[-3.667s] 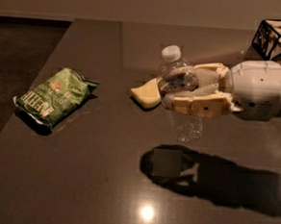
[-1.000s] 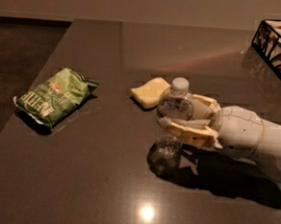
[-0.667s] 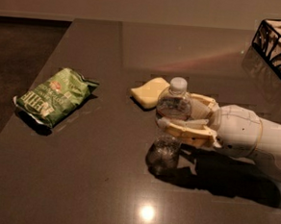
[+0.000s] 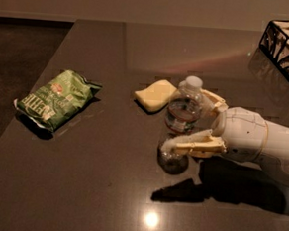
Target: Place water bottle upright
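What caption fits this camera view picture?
Robot's open claw around an upright small clear ribbed plastic water bottle on dark table.

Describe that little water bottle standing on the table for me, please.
The water bottle is small and made of clear plastic, with a white screw cap and a narrow label edged in red. It stands upright on the dark glossy table, beside a yellow sponge. The end effector reaches around its upper half.

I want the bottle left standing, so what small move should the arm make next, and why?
Probably ease the gripper off and draw it straight back right: the water bottle already stands upright, cap up, on the table, with the gripper around its upper half.
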